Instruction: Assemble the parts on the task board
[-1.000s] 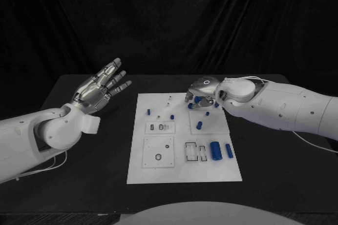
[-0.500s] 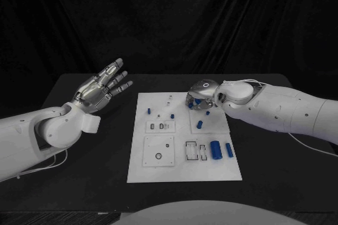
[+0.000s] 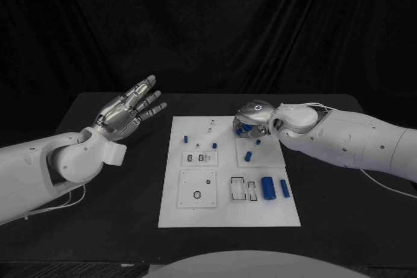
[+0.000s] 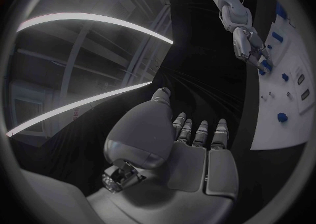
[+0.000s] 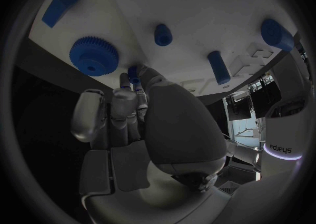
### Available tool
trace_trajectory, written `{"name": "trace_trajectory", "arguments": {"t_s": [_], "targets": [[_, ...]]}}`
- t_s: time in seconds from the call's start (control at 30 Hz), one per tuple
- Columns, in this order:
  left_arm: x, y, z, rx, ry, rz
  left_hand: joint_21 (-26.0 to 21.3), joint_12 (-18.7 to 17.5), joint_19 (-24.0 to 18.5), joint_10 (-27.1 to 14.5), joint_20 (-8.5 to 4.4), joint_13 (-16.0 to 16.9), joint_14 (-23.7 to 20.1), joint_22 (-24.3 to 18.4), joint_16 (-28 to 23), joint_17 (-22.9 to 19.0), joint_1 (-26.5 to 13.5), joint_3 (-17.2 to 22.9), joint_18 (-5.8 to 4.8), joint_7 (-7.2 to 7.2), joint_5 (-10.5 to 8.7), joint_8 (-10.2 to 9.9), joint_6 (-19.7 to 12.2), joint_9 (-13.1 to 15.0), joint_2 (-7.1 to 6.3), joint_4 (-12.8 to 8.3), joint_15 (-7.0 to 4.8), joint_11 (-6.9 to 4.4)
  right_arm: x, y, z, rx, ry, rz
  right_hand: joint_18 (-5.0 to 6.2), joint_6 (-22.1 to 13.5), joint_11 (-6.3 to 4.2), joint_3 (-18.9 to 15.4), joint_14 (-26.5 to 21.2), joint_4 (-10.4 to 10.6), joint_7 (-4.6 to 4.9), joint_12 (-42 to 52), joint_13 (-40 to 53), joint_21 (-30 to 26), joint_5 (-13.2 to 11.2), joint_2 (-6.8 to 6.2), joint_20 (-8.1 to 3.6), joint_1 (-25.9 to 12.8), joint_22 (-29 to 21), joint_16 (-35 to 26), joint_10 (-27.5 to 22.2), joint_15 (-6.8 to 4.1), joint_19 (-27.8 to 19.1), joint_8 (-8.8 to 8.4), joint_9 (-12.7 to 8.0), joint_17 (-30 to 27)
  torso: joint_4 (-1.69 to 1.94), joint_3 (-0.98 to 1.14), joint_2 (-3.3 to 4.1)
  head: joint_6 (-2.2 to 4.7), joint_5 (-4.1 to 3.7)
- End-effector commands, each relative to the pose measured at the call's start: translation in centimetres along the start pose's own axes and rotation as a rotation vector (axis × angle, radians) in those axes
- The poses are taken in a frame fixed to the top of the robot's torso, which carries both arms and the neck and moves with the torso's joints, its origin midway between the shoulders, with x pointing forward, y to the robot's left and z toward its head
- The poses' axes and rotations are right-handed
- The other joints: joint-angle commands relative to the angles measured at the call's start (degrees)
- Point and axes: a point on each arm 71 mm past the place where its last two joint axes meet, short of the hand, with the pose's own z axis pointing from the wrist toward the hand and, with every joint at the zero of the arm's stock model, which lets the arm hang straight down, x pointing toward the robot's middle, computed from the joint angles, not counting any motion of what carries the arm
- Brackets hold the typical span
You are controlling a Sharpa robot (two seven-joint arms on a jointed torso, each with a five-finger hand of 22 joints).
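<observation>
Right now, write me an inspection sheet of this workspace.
Surface: black table, task board lying flat in the middle.
Job's things: blue parts spread over the board; two blue cylinders side by side near its right edge; a blue gear by the right hand.
Clutter: nothing seen.
Hands: left hand raised off the table, fingers apart, holding nothing; right hand low over the board's far right, fingers at a small blue part, hold unclear.
Cables: thin white cable under the right arm.
Surroundings: black backdrop.

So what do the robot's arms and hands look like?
Both arms are fat, smooth white shells. The left hand and right hand are shiny silver metal with jointed fingers. The right hand has a round glowing ring on its back, thin white cables run along both arms, and the robot's body reads "sharpa".
</observation>
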Motion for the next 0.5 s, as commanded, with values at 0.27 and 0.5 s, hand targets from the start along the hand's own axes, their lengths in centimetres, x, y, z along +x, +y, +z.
{"name": "trace_trajectory", "arguments": {"t_s": [0.27,0.5], "targets": [[0.3,-0.6,-0.3,0.061,-0.026,0.041,-0.67,-0.48,-1.29,-0.52,-2.75,-0.11,-0.55,-0.47,-0.49,-0.24,-3.59,-1.98,0.97,-2.71,-10.58,-0.10,-1.41,-0.18,0.79,0.39,-1.66,-1.36,-3.8,0.2,0.7,-0.021,-0.101,-0.018,-0.92,-0.19,-0.35,1.20,0.11,0.10,0.21,-1.05,-0.04,0.31,-0.10,-0.28,-0.17,0.13,0.43,0.55,0.24,-0.21,0.00,-0.14,0.50,0.52,-0.11,-0.03,-0.06,1.97,0.28],[0.7,-0.9,-0.5,0.104,-0.004,0.187,-0.85,0.20,-1.47,-0.73,-7.38,-0.04,-0.64,-0.58,-0.66,-0.31,-6.22,-3.53,1.01,-3.12,-15.92,-0.57,-3.59,-0.47,1.68,0.28,-6.20,-1.23,-5.5,0.3,1.8,-0.012,-0.110,-0.014,-0.93,-0.36,-0.31,1.42,0.11,0.19,0.30,-1.24,-0.03,0.32,-0.15,-0.32,-0.15,-0.01,0.48,0.60,0.17,-0.19,-0.02,-0.26,0.53,0.61,0.19,-0.24,0.13,2.49,-0.14]]}}
